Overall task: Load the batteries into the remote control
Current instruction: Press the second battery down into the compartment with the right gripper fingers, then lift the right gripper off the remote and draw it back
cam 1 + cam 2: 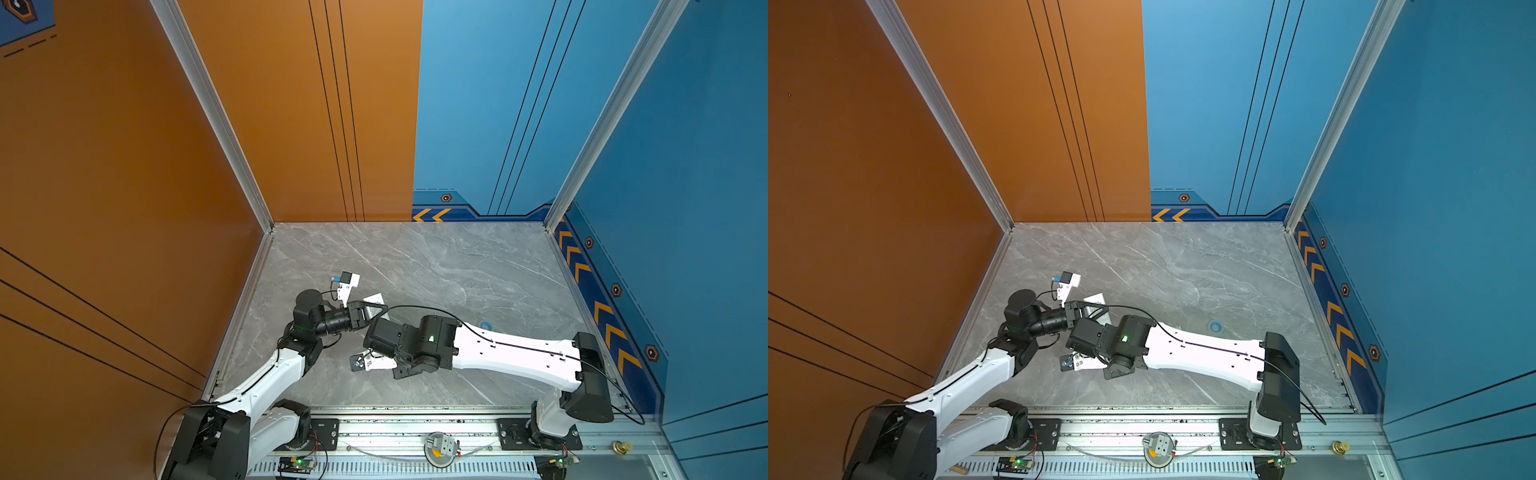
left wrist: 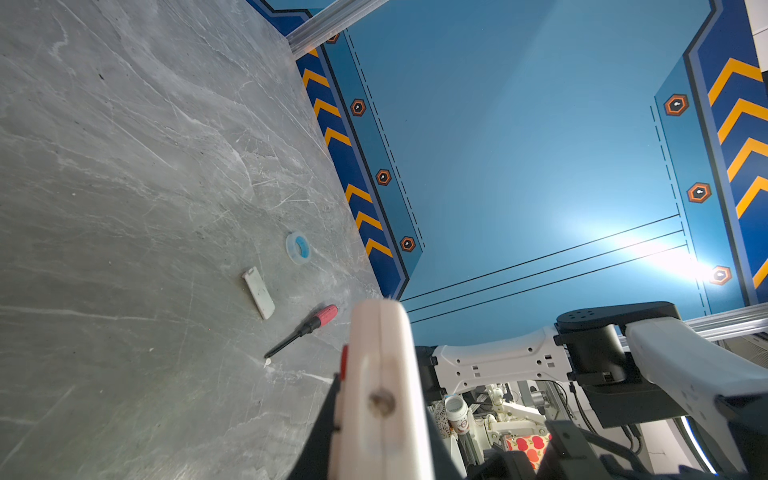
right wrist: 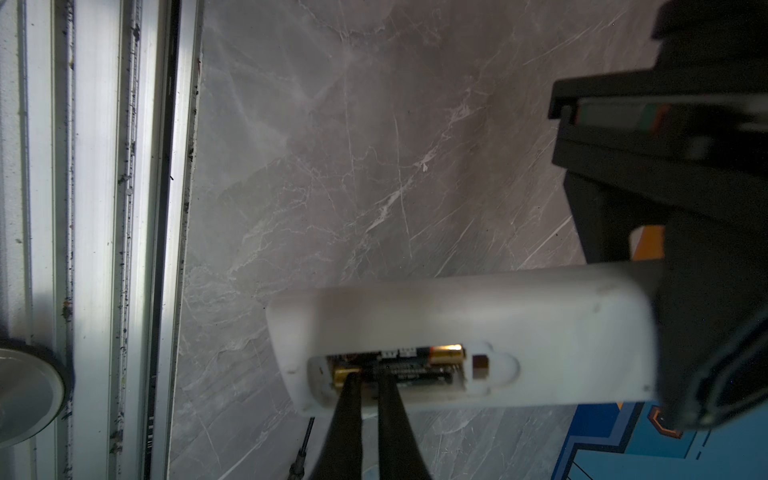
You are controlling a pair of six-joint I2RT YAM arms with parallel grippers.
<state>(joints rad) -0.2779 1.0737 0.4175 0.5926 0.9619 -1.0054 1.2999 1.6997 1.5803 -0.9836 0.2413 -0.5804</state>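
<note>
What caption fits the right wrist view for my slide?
Right claw at the two batteries lying in the remote control's open bay.

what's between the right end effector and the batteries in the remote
Nothing. In the right wrist view the right end effector has its tips inside the open compartment of the remote control, overlapping the batteries; no gap shows between.

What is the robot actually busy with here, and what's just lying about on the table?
In use: remote control, held by the left pincer; batteries in its open bay; right pincer touching one.
Lying about: red-handled screwdriver, blue tape ring, flat white piece (perhaps the battery lid).
</note>
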